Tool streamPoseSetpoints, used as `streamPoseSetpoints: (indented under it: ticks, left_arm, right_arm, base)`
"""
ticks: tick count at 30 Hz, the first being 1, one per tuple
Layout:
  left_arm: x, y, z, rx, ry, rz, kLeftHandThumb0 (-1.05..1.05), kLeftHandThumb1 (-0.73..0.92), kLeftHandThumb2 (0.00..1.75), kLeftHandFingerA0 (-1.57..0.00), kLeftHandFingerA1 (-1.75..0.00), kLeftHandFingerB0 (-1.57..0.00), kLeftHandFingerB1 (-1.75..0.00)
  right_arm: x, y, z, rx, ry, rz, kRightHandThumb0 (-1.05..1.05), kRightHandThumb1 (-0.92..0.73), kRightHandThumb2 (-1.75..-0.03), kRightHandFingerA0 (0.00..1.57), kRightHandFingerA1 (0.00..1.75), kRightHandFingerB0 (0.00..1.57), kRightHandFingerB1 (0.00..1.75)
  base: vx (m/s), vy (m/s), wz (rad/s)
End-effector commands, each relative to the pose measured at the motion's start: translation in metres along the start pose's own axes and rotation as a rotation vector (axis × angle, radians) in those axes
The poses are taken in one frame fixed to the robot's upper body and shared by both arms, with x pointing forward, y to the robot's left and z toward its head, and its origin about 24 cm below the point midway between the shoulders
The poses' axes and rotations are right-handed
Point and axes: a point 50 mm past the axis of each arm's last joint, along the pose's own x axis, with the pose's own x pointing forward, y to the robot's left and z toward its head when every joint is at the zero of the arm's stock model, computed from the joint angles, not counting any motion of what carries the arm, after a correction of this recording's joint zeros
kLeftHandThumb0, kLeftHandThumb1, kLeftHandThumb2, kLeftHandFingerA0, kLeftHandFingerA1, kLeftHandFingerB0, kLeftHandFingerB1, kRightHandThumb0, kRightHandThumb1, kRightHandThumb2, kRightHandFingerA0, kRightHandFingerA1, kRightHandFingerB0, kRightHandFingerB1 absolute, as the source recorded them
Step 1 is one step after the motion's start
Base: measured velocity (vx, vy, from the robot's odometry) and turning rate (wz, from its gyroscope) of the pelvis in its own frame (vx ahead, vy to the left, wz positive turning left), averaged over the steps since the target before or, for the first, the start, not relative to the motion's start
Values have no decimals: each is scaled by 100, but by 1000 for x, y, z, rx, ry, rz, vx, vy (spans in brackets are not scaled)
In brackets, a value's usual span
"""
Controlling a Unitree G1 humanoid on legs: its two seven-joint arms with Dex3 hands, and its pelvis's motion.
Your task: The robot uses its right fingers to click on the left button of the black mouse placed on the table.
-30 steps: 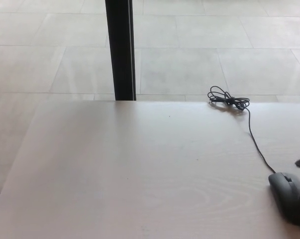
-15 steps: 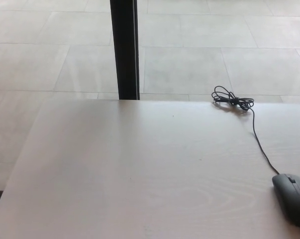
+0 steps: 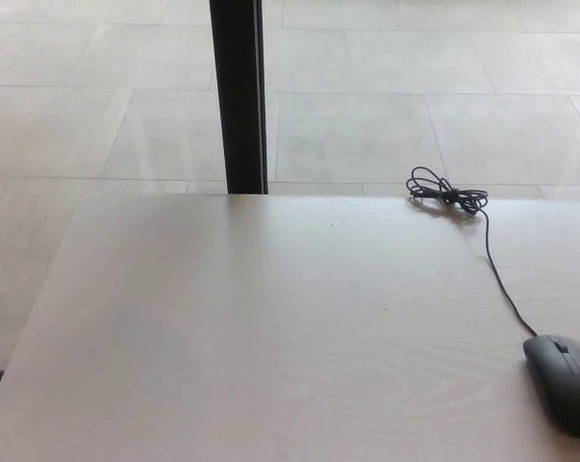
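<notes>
Table: pale wood-grain top, filling the lower part of the view, its far edge running straight across.
Post: 1 black upright, standing on the floor just behind the table's far edge, left of centre.
Floor: large light-grey tiles with thin joints, beyond the table.

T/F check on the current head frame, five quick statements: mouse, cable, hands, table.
1. The black mouse lies near the table's right edge. True.
2. The right hand is pressing the mouse's left button. False: no hand is in view.
3. The mouse's cable ends in a coiled bundle at the table's far edge. True.
4. The mouse is wireless. False: a cable leaves its front.
5. A black post stands beyond the table. True.
</notes>
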Motion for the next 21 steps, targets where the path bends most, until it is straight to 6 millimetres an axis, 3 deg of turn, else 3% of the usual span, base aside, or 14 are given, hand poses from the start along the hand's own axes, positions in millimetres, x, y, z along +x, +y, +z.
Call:
streamPoseSetpoints:
  ticks: [1,4,5,7,8,9,10,11,14,15,16,19,20,21]
  left_arm:
    - [-1,6,-3,-11,5,18,-43,61,58,-79,-69,-73,-58]
    - [-1,6,-3,-21,9,15,-41,62,58,-78,-68,-72,-58]
    - [-1,6,-3,-19,7,11,-41,63,59,-77,-68,-71,-57]
    - [-2,6,-4,-4,9,21,-42,62,58,-79,-68,-72,-58]
    - [-2,6,-5,-4,12,22,-43,60,58,-79,-66,-72,-58]
    - [-2,6,-5,-4,13,23,-43,58,57,-79,-67,-72,-58]
    - [-2,6,-5,-17,12,19,-40,60,58,-78,-70,-72,-59]
    - [-2,5,-5,-39,14,15,-38,60,58,-77,-71,-72,-60]
    - [-2,6,-5,-23,12,25,-39,61,58,-79,-69,-73,-59]
    - [-2,6,-5,-19,11,25,-39,62,58,-79,-69,-73,-59]
    - [-2,6,-4,-14,9,24,-39,62,58,-80,-69,-73,-59]
    - [-2,7,-4,-22,4,15,-37,62,58,-79,-70,-71,-60]
    - [-2,7,-4,-2,7,22,-38,62,58,-78,-69,-71,-60]
    - [-2,7,-4,-15,8,24,-37,62,58,-75,-70,-71,-61]
  right_arm:
    - [-37,-2,-73,288,255,-107,-61,-67,-93,94,112,27,48]
    - [-48,10,-93,345,313,-121,-60,-67,-94,97,116,29,48]
    - [-51,15,-95,347,323,-122,-58,-82,-64,94,124,33,36]
    - [-61,31,-107,407,372,-130,-56,-81,-64,88,110,38,39]
    - [-63,34,-108,412,391,-122,-60,-67,-94,91,111,32,50]
    - [-65,36,-108,414,393,-122,-56,-82,-64,87,129,38,39]
    - [-69,41,-109,427,397,-124,-62,-65,-95,90,109,32,51]
    - [-72,44,-108,435,392,-124,-62,-65,-96,95,116,35,53]
    - [-78,54,-110,433,408,-122,-63,-82,-65,87,114,39,41]
    - [-79,55,-110,438,410,-124,-63,-66,-97,90,107,34,53]
    - [-82,58,-110,477,425,-139,-61,-82,-64,79,101,40,41]
    - [-88,63,-113,514,458,-146,-60,-84,-65,65,68,39,40]
    - [-91,68,-116,526,489,-158,-63,-76,-69,83,112,43,46]
    - [-92,70,-119,552,519,-159,-58,-83,-65,84,119,52,47]
  base:
    - [0,0,0]
    - [0,0,0]
    - [0,0,0]
    - [0,0,0]
    - [0,0,0]
    - [0,0,0]
    - [0,0,0]
    - [0,0,0]
    - [0,0,0]
    - [0,0,0]
    - [0,0,0]
    - [0,0,0]
    - [0,0,0]
    - [0,0,0]
